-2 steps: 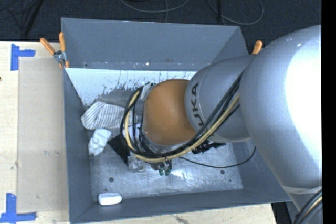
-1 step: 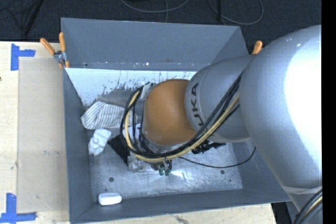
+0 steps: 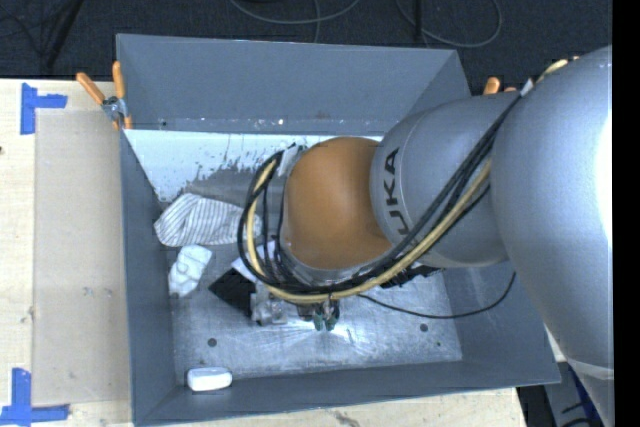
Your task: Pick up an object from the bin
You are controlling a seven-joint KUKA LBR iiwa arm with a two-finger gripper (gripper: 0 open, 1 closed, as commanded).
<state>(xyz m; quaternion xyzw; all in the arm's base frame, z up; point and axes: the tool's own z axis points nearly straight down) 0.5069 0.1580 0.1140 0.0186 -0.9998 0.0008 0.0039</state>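
We saw the gripper (image 3: 293, 313) low in the grey metal bin (image 3: 300, 93), near the middle of its floor and under the arm's orange cover (image 3: 330, 205). We could not tell whether it was released or clenched. A flat black object (image 3: 231, 288) lay just beside it on the left. Further left sat a crumpled white piece (image 3: 188, 267) and a striped white cloth (image 3: 203, 218). A small white oblong block (image 3: 209, 378) lay well apart by the near wall.

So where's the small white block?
In the camera view, the white block lies alone by the bin's lower-left corner, below the crumpled white piece.
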